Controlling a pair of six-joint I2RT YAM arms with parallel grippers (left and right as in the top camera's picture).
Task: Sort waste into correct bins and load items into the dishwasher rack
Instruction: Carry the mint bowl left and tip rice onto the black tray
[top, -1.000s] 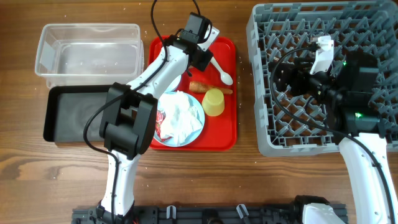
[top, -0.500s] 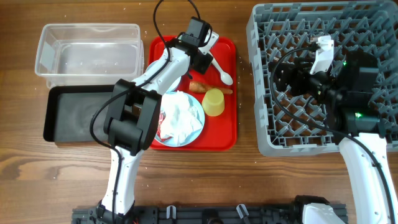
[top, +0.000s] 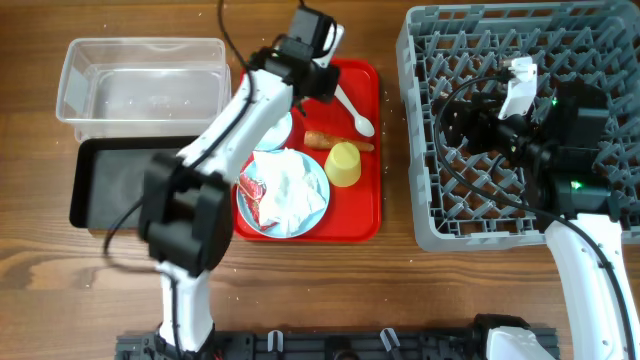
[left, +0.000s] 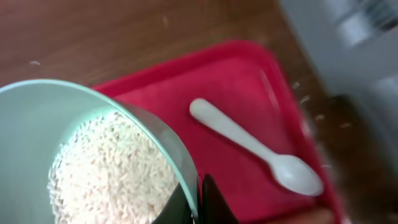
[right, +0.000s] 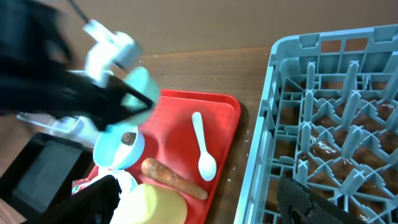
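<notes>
Plastics sitting on a grained wooden table (top: 330, 290)
The red tray (top: 365, 200) is shining glossy, the spoon (left: 249, 140) is looking smooth, the paper napkin (top: 290, 190) is creasing.

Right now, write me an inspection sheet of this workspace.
Surface: wooden table, few white specks.
Job's things: pale blue bowl of white rice, gripped; white plastic spoon, orange carrot, yellow cup, crumpled white napkin on round blue plate, on flat red tray; clear plastic tub, black tray, grey pegged rack.
Clutter: nothing seen.
Grippers: left gripper shut on bowl rim; right gripper open over rack.
Cables: black cable looping over rack.
Surroundings: nothing seen.
</notes>
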